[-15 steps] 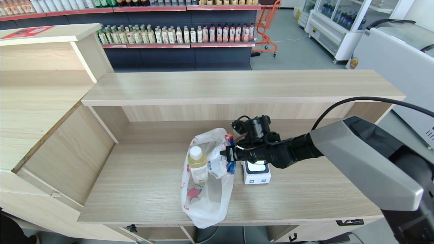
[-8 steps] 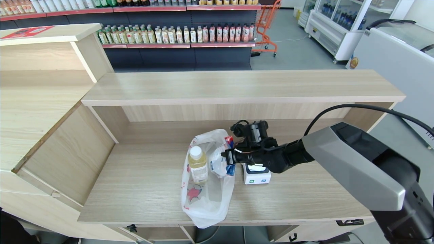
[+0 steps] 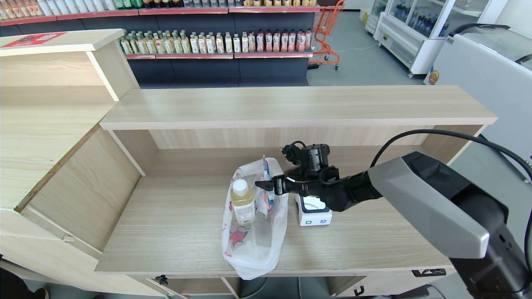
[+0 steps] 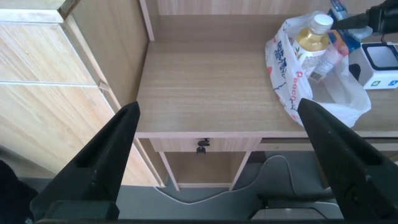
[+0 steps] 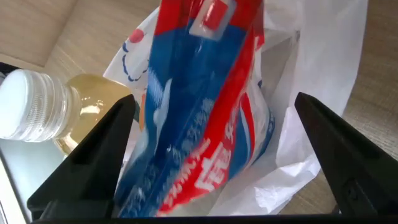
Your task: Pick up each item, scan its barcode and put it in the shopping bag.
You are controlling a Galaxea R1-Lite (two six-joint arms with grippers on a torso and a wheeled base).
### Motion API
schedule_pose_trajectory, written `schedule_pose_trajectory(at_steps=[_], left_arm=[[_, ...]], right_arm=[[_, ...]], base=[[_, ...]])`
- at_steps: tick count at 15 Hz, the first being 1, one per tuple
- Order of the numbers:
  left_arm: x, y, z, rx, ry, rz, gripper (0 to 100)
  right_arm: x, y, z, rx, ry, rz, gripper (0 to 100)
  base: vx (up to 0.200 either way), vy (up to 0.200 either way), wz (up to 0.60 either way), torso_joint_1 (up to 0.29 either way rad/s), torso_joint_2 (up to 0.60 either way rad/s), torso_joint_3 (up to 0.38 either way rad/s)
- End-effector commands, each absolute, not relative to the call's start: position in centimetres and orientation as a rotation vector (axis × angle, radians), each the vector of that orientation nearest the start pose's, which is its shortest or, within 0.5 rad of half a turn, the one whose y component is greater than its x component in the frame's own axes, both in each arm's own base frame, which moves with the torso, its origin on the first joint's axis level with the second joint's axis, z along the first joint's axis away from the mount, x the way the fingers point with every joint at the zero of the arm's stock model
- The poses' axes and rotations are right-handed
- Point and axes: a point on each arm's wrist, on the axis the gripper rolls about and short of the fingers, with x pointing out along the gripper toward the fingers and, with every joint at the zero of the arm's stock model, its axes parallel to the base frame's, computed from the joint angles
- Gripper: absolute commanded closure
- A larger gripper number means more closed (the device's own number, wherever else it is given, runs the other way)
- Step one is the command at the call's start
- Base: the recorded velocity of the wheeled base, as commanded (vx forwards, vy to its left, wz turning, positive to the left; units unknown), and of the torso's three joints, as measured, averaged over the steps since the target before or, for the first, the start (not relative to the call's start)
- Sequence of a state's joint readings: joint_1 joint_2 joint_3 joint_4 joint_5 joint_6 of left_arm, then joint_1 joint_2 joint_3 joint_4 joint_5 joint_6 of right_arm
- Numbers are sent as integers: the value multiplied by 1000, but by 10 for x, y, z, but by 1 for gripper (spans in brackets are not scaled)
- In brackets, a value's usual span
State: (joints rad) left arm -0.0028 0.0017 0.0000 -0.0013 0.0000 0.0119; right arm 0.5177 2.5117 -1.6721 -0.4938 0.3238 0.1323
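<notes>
**Packet in the bag, right pincer spread around it**

The bagging step is judged to be at its end for one item. A red and blue packet (image 3: 266, 194) is seen standing on edge inside the mouth of the white plastic bag (image 3: 249, 245), just beside a capped bottle (image 3: 242, 201) of pale yellow drink that is also lodged in the bag. The bag lies on the bench (image 3: 166, 224), with the small white scanner (image 3: 314, 211) just beside it on the robot's right.

The right pincer (image 3: 262, 185) is held over the bag's mouth, pointing toward the robot's left. In the right wrist view its fingers (image 5: 93, 162) are spread wide on either side of the packet, with a gap seen on each side, so the packet is taken to be free of the grip and carried by the bag and the bottle. The left pincer (image 4: 219, 106) is held wide open and empty, well apart from the bag, off the bench's near edge.

Next, a clean withdrawal is called for: the right pincer should be lifted out without the thin plastic being snagged or the upright packet being tipped out. No further loose items are seen on the bench, so the task is judged to be close to done.
</notes>
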Motion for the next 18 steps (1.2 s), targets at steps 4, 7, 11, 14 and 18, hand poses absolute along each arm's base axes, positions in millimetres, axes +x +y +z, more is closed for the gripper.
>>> schedule_pose_trajectory(at_steps=[4, 7, 11, 14, 18], left_arm=[[-23, 0, 76, 11, 0, -3, 0], [-23, 0, 76, 11, 0, -3, 0], [-23, 0, 76, 11, 0, -3, 0], [-23, 0, 76, 11, 0, -3, 0], [-23, 0, 76, 11, 0, -3, 0]], right_arm=[[443, 248, 97, 145, 312, 792, 0], [448, 221, 138, 221, 242, 740, 0], [441, 152, 188, 231, 187, 621, 0], [399, 78, 211, 114, 193, 484, 0], [274, 38, 219, 102, 237, 337, 0]], base=[[0, 0, 0, 0, 0, 0], [0, 0, 0, 0, 0, 0], [0, 0, 0, 0, 0, 0], [0, 0, 0, 0, 0, 0], [0, 0, 0, 0, 0, 0]])
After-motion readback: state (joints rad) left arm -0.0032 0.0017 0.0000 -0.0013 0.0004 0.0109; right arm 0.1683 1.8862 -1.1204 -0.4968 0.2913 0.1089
